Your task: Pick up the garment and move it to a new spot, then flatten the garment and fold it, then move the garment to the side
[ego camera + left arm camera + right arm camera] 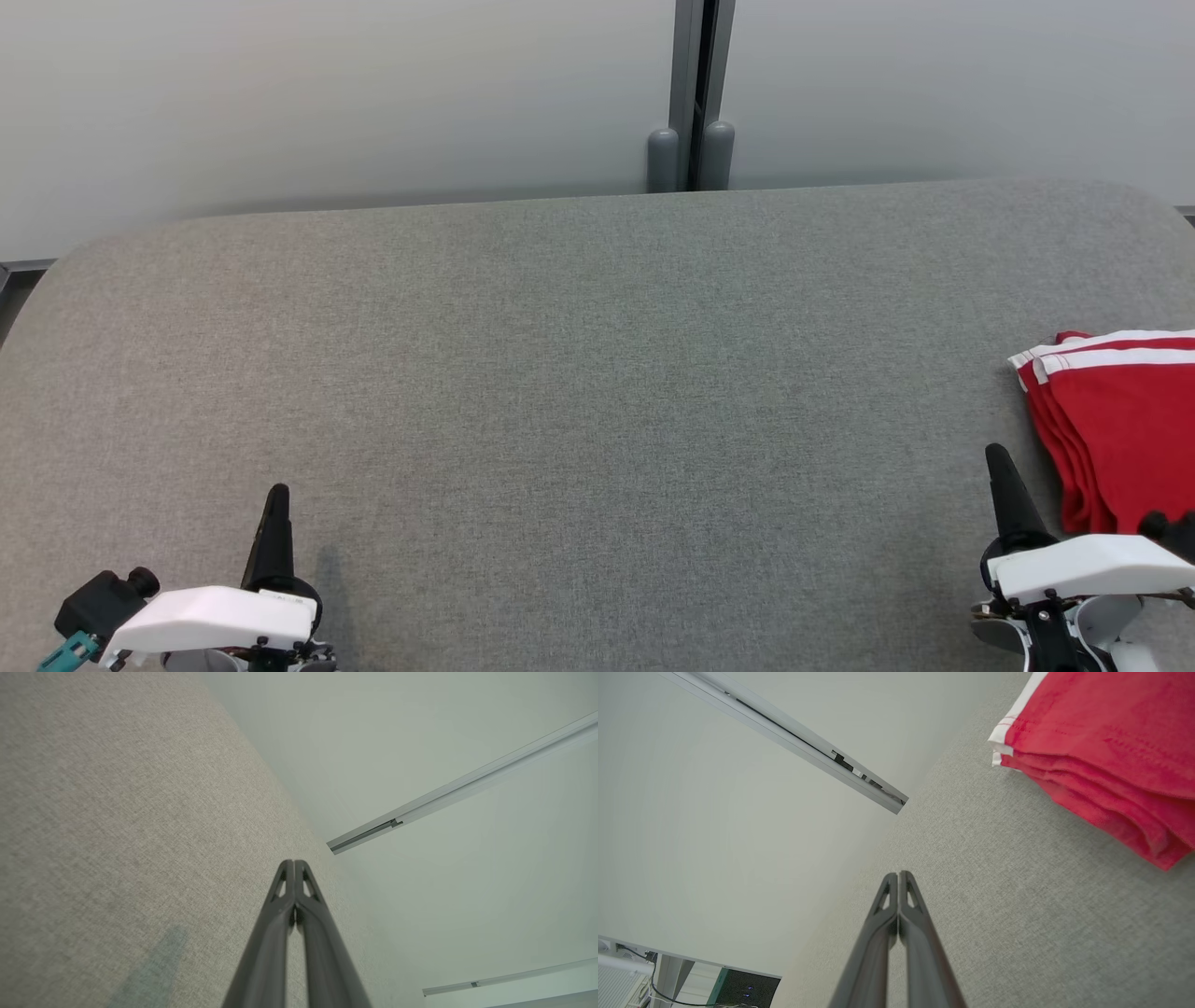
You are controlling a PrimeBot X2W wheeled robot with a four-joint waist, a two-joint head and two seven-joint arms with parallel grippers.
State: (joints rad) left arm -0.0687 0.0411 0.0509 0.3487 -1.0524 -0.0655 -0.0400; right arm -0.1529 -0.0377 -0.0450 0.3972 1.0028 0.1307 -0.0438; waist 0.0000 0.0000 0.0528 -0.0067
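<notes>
Here, red garment (1120, 420) just beside the right jaws, well apart from the left jaws; both pairs together, empty.

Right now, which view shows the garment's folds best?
The right wrist view: the garment is close, its stacked folds and white trim clear. The head view has it smaller, cut off by the right edge. The left wrist view faces table and wall instead.
</notes>
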